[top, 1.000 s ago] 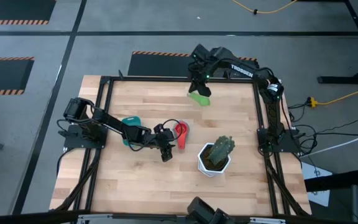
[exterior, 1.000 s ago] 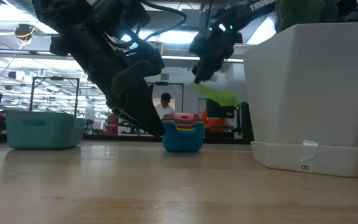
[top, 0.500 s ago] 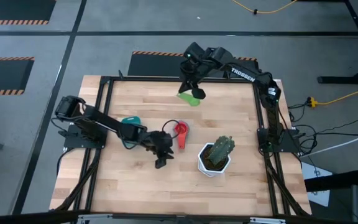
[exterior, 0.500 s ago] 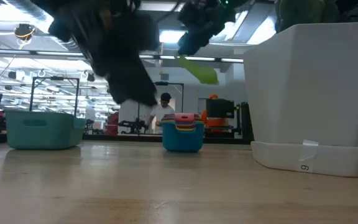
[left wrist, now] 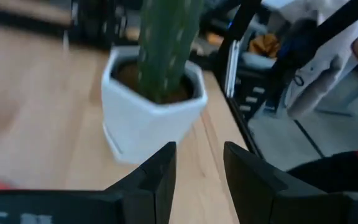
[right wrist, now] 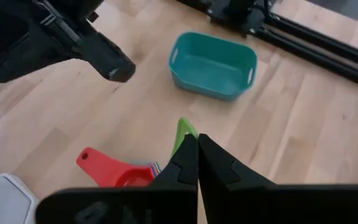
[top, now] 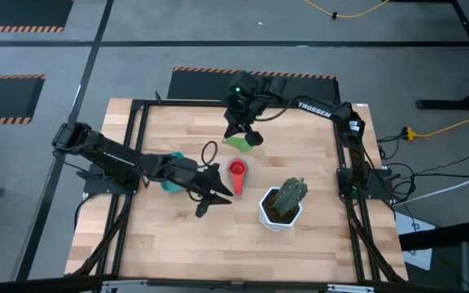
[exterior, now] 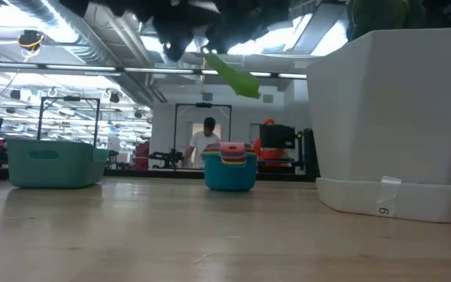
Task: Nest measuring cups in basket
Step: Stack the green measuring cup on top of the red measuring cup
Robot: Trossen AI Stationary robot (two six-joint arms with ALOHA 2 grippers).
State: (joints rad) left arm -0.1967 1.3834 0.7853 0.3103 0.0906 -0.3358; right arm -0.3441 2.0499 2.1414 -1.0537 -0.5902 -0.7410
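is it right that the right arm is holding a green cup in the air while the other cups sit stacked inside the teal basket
Not quite. The right fingers do hold the green cup in the air, but the stack of cups sits on the bare table beside the white pot, apart from the basket, which is empty. The right wrist view shows it.

Teal basket (right wrist: 212, 65), green cup (top: 238, 143), red cup (top: 237, 170).
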